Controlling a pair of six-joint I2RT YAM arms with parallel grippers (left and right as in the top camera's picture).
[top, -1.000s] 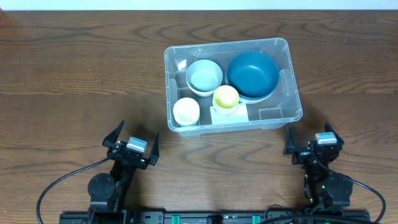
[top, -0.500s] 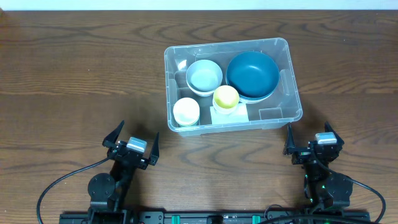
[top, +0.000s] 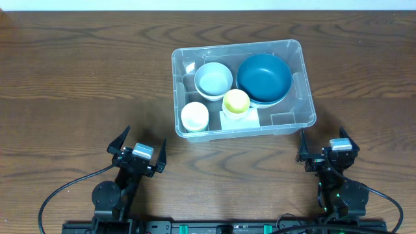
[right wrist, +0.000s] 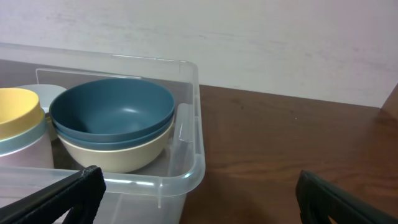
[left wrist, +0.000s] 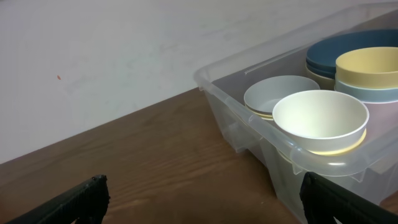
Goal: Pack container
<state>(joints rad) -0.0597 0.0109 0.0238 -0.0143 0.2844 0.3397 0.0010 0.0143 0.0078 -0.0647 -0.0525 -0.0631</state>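
The packing looks finished, or nearly so. The container [top: 284,118] sits on the bench [top: 78,78] a little toward 1 o'clock of the bench's middle, and every dish in view is already inside it. The dark blue bowl [top: 263,78] fills the 2 o'clock corner, and the right wrist view shows it nested on a cream bowl [right wrist: 118,152]. The pale blue bowl [top: 213,80] is at 10 o'clock, the white bowl [top: 194,116] at 8 o'clock, and the yellow cup [top: 236,101] near 6 o'clock between them. Nothing loose lies on the bench around the bin. No lid is visible, so whether closing is part of the job cannot be told.

The left hand [top: 145,134] is parked at 7 o'clock of the container, released and grasping nothing. The right hand [top: 321,130] is at 5 o'clock, also spread wide and empty. Both stand apart from the bin.

Compared with the earlier overhead frames, nothing differs: the bin, the bowls and both arms are in the same places.
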